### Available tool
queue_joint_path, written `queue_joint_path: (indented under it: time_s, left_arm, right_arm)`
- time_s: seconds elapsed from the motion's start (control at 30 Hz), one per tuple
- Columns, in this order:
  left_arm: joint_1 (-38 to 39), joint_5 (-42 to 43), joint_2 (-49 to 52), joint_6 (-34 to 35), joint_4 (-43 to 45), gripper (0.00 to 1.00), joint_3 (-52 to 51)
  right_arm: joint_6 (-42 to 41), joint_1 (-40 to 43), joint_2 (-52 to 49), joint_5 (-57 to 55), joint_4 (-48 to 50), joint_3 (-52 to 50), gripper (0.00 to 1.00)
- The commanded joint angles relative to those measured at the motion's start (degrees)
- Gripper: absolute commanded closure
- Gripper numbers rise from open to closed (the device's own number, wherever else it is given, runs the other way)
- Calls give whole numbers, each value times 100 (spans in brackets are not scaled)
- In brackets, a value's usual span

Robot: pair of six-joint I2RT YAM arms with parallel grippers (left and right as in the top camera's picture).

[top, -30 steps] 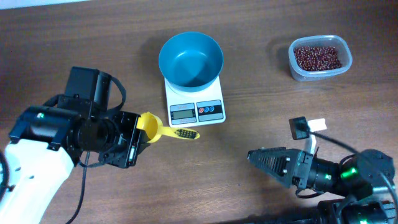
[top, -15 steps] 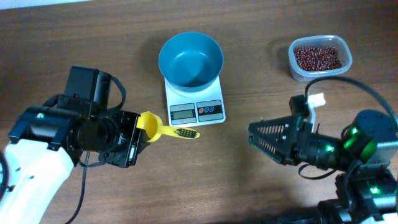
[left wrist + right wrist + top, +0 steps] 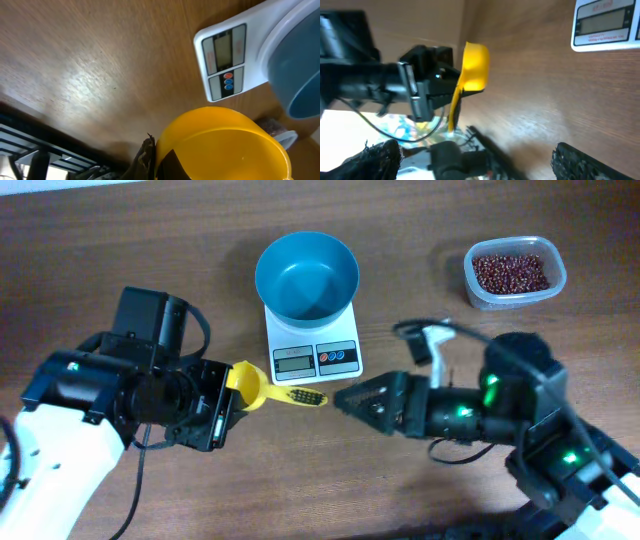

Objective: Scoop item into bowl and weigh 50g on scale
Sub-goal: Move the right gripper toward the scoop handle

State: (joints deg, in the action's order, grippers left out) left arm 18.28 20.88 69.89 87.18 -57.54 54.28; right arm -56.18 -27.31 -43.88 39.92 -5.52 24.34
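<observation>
The right gripper (image 3: 345,397) swung from the lower right of the table (image 3: 100,240) toward the middle, ending just beside the handle tip of the yellow scoop (image 3: 247,383), below the scale (image 3: 313,360). The left gripper (image 3: 226,386), carrying the scoop, edged slightly rightward.

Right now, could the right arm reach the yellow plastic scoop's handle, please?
Probably yes: the open right fingers point at the handle, only bare wooden table between; the left fingers hold the yellow plastic scoop's cup.
</observation>
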Motion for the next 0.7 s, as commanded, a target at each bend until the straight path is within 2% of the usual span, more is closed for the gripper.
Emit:
queue_joint_path:
  time_s: [0.0, 0.1, 0.2, 0.37, 0.67]
  left_arm:
    - [358, -295, 20, 85, 4, 100, -24]
    - [549, -420, 20, 92, 9, 100, -24]
    - [634, -420, 20, 247, 13, 100, -24]
    - [634, -365, 20, 391, 11, 100, -24]
    - [999, -332, 20, 389, 9, 100, -24]
  right_arm:
    - [192, -621, -105, -1093, 232, 125, 1]
    - [118, -898, -118, -1360, 428, 125, 0]
    - [-24, -1224, -118, -1808, 518, 122, 13]
    - [-173, -1521, -190, -2026, 632, 122, 19]
    - [-409, -1812, -798, -2017, 1169, 122, 42]
